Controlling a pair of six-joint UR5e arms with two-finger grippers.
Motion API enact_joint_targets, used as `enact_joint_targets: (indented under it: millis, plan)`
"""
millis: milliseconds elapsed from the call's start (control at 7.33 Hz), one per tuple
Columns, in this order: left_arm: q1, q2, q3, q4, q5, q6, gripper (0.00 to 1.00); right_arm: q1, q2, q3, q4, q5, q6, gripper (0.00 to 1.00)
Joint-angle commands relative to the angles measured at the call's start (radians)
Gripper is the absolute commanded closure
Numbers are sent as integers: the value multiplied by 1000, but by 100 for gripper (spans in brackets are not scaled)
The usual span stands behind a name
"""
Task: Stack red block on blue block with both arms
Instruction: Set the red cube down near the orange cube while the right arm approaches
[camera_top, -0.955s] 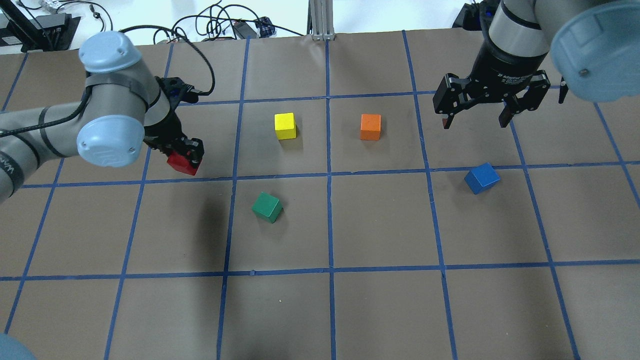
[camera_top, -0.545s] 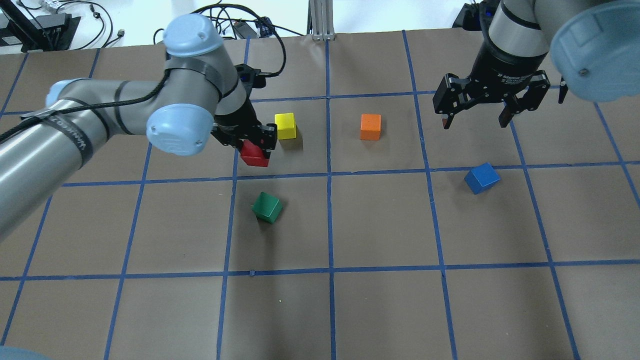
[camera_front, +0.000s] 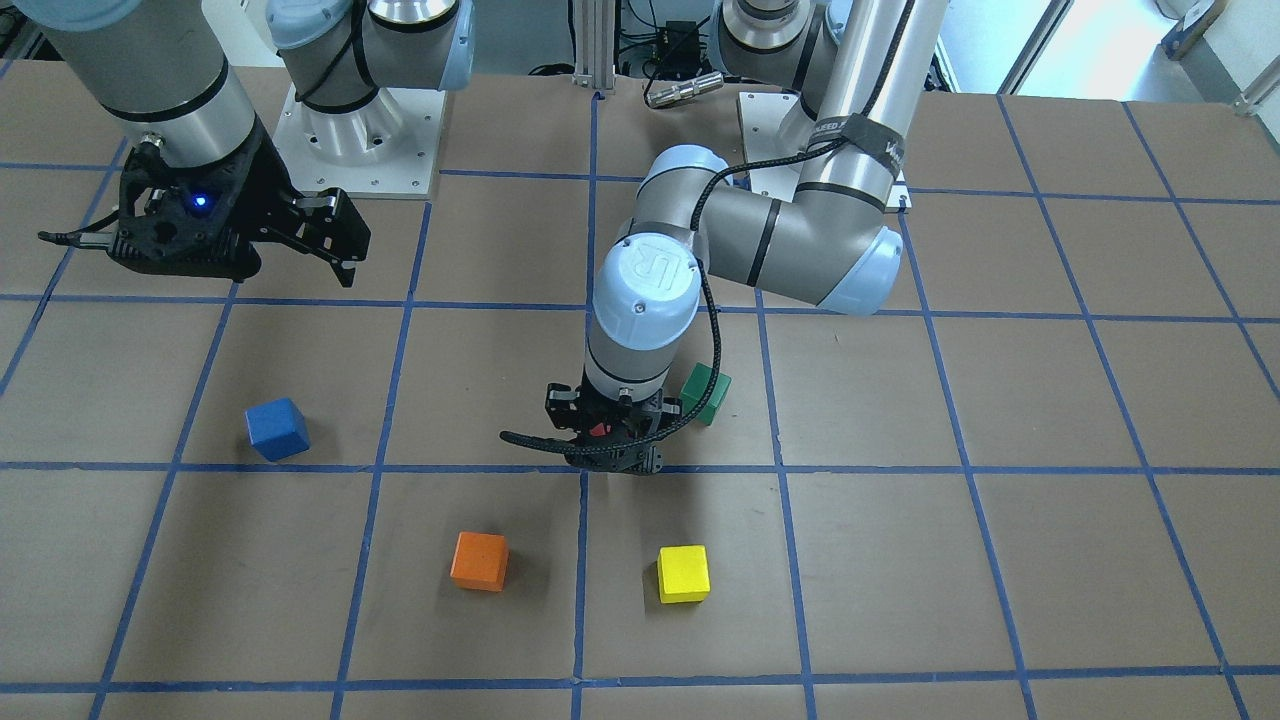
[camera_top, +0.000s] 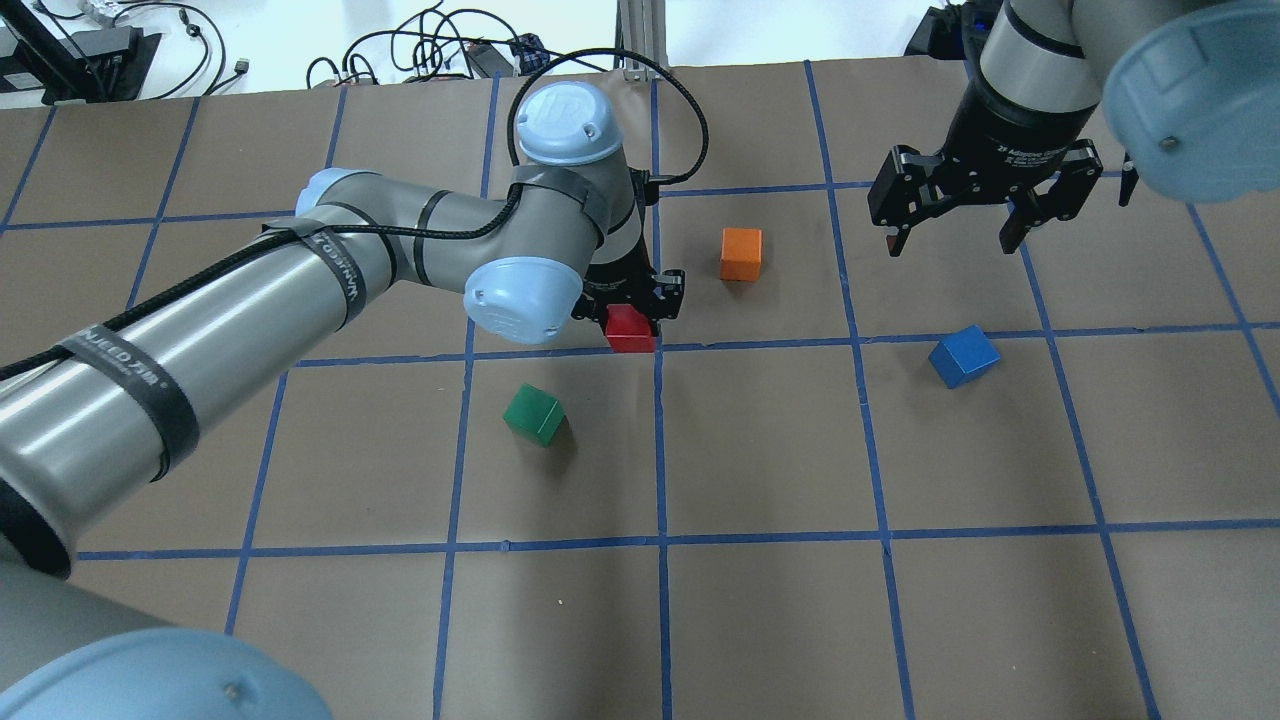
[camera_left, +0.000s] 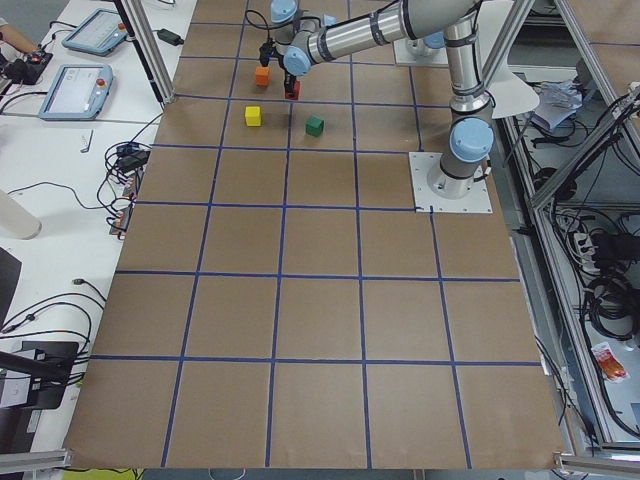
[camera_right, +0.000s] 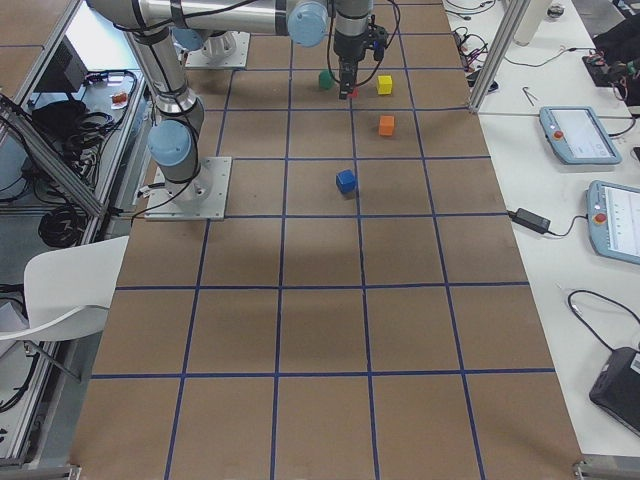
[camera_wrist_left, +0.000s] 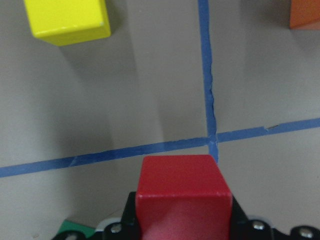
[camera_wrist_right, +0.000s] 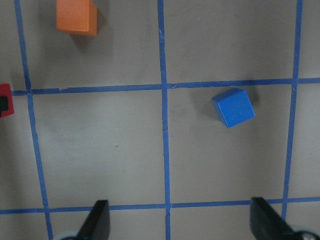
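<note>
My left gripper (camera_top: 632, 318) is shut on the red block (camera_top: 629, 329) and holds it above the table near the middle, over a blue tape crossing; the block fills the bottom of the left wrist view (camera_wrist_left: 183, 192). The blue block (camera_top: 964, 356) sits tilted on the table to the right and also shows in the front view (camera_front: 277, 428) and the right wrist view (camera_wrist_right: 233, 107). My right gripper (camera_top: 953, 238) is open and empty, hovering beyond the blue block.
An orange cube (camera_top: 741, 253) lies just right of the left gripper. A green cube (camera_top: 534, 414) lies near and left of it. A yellow cube (camera_front: 683, 574) is hidden behind the left arm in the overhead view.
My left arm has carried the red block to the right, from the left side past the yellow cube to the table's middle. The right arm and blue block have not moved.
</note>
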Motion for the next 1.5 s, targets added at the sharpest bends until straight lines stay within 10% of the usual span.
enact_joint_targets:
  millis: [0, 409, 818, 1364]
  plan:
    - [-24, -73, 58, 9, 3, -49, 85, -2, 3, 0, -10, 3, 15, 0]
    - [-26, -103, 70, 12, 35, -55, 2, 0, 17, -2, -12, 9, 23, 0]
    - [38, 0, 130, -107, 27, -22, 0, 0, 47, -2, -27, 22, 21, 0]
    - [277, 283, 169, -521, 44, 476, 0, 21, 122, -6, -132, 26, 23, 0]
